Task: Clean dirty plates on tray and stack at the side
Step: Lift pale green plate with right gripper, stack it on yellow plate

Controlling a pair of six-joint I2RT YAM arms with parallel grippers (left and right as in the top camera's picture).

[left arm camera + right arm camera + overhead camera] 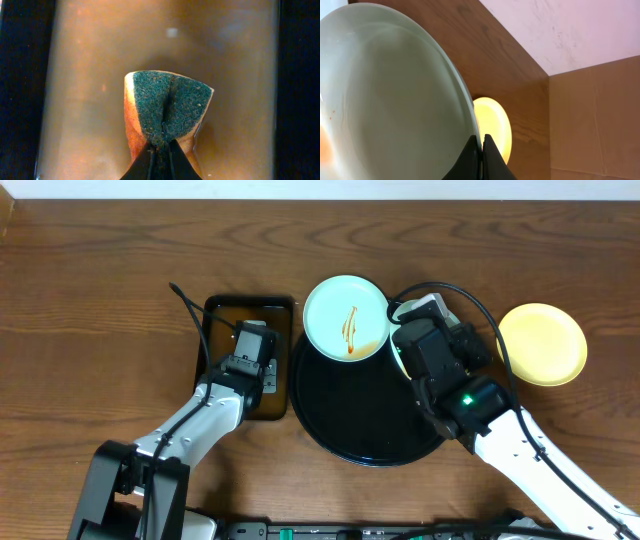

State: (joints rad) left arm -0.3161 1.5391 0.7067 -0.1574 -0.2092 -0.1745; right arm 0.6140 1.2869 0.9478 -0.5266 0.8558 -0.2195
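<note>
A pale mint plate point(395, 100) stands tilted on edge, and my right gripper point(481, 143) is shut on its rim; from above that gripper point(418, 320) is at the black round tray's point(340, 420) far right rim. A second mint plate point(345, 318), streaked with red-brown sauce, lies on the tray's far left rim. The cream-yellow plate point(541, 343) lies on the table to the right and shows behind the held plate point(492, 127). My left gripper point(161, 155) is shut on a folded sponge point(167, 107), green face up, over the brown tray.
The small rectangular brown tray point(222, 315) lies left of the black tray, and its wet floor point(90, 100) fills the left wrist view. A black cable point(190, 310) runs beside it. A cardboard panel point(595, 120) stands past the table's right edge.
</note>
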